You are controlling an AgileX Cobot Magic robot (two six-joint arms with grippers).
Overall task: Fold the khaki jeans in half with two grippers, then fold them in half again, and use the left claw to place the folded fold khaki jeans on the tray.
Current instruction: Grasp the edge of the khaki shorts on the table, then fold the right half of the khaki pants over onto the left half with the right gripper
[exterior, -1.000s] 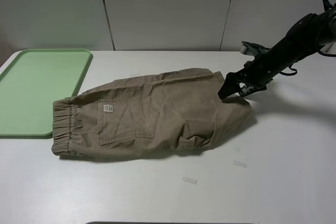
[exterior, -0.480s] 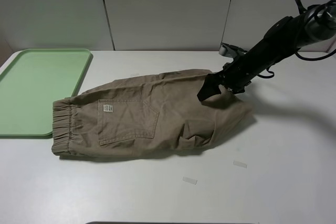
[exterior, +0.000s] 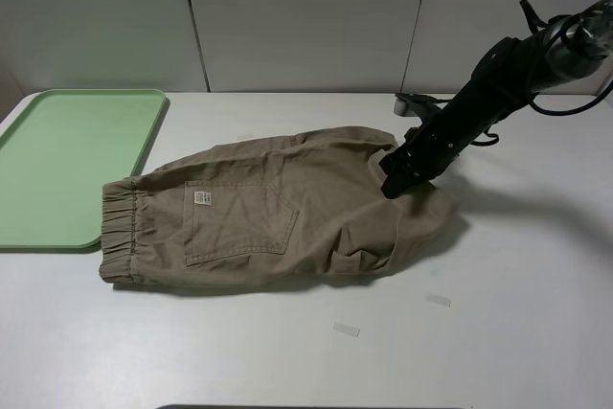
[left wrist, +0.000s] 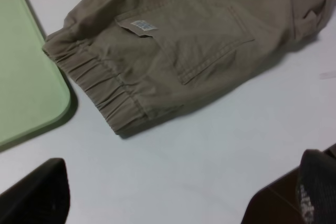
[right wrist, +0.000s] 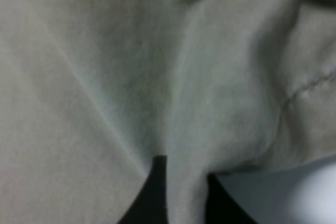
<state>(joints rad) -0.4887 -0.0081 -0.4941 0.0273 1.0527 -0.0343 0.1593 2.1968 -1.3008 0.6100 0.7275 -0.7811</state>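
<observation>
The khaki jeans point(exterior: 278, 213) stretch away from the tray point(exterior: 57, 160) — waistband beside it; right gripper point(exterior: 395, 184) pinches the far end, left gripper point(left wrist: 176, 192) gapes.

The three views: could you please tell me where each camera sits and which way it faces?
Exterior high: mounted high, looking down on the table, khaki jeans and tray; shows the right arm, right pincer shut on the leg end.
Left wrist: on the left arm, facing the waistband end and tray corner; left pincer tips show, wide apart.
Right wrist: on the right arm, close on khaki cloth; pincer tips pinch a fold.
Shared by exterior high and left wrist: waistband, tray corner.
</observation>
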